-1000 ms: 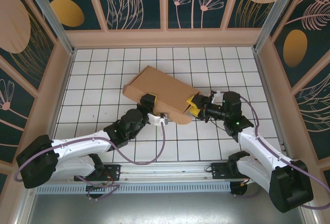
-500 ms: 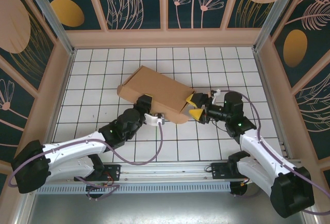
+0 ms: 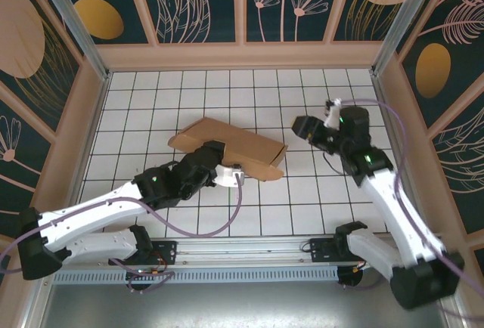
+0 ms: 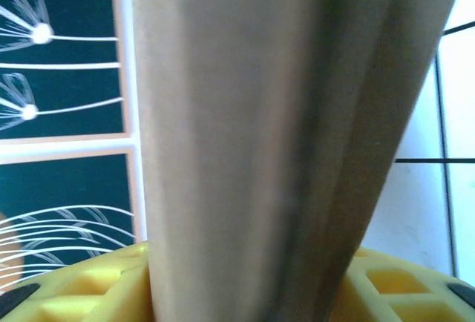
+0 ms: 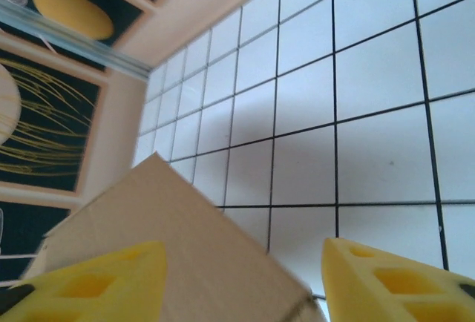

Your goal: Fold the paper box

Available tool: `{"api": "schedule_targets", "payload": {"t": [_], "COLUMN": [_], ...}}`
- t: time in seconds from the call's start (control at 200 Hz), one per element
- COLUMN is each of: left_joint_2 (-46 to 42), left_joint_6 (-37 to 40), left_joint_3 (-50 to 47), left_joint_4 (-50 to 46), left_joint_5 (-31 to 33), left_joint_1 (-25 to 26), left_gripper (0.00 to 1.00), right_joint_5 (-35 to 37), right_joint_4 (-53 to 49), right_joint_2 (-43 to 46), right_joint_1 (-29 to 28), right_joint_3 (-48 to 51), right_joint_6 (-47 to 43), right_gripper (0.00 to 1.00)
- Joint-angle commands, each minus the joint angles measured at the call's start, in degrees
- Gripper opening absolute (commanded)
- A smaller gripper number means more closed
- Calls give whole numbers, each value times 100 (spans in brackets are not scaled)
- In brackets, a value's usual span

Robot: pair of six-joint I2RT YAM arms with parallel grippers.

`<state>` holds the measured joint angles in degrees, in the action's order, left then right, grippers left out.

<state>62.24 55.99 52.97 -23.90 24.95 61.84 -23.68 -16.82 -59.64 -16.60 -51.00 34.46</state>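
The paper box (image 3: 234, 145) is a plain brown cardboard mailer held up above the tiled floor, slanting from back left to front right. My left gripper (image 3: 215, 154) reaches in from the near side and is shut on the box's near edge. In the left wrist view the cardboard (image 4: 260, 129) fills the gap between the yellow fingers (image 4: 74, 292). My right gripper (image 3: 301, 126) hangs to the right of the box, apart from it. Its yellow fingers (image 5: 401, 277) stand open with floor tiles between them, and a corner of the box (image 5: 171, 248) lies beyond.
White tiled floor (image 3: 325, 192) spreads around the box. Patterned walls with wooden frames (image 3: 242, 54) close in the back and both sides. A metal rail (image 3: 249, 249) runs along the near edge by the arm bases.
My right gripper has let go of the box's right end and pulled up and away to the back right. The box has dropped flatter and shifted left with my left gripper.
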Motion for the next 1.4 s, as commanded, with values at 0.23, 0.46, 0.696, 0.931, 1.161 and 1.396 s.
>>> {"api": "schedule_targets", "payload": {"t": [0.23, 0.46, 0.696, 0.931, 1.161, 1.396], "left_joint_2": [1251, 1825, 2008, 2238, 2366, 2446], "left_joint_6": [-1459, -1693, -2232, -2373, -2280, -2188], "left_joint_3": [1514, 1564, 1207, 819, 740, 352], "left_joint_4": [-2195, -1657, -832, -248, 46, 409], "left_joint_5": [-714, -1165, -1983, -2454, -2198, -2156], "left_joint_1": [17, -77, -788, -1201, -1298, -1298], "left_gripper": [57, 54, 53, 59, 74, 75], "right_joint_5": [-1509, -1747, -1703, -1865, -1686, -613], "right_joint_4": [-592, -843, -988, -1060, -1139, -878], "right_joint_2": [-4453, -5460, -5748, -6174, -6249, -5311], "right_joint_1": [-851, -1280, -1302, -1302, -1257, -837], "right_joint_3": [-2231, -2760, -2858, -3136, -3278, -3218], "right_joint_6": [-2211, -2552, -2599, -2546, -2469, -1963], "right_gripper": [32, 31, 33, 39, 43, 55]}}
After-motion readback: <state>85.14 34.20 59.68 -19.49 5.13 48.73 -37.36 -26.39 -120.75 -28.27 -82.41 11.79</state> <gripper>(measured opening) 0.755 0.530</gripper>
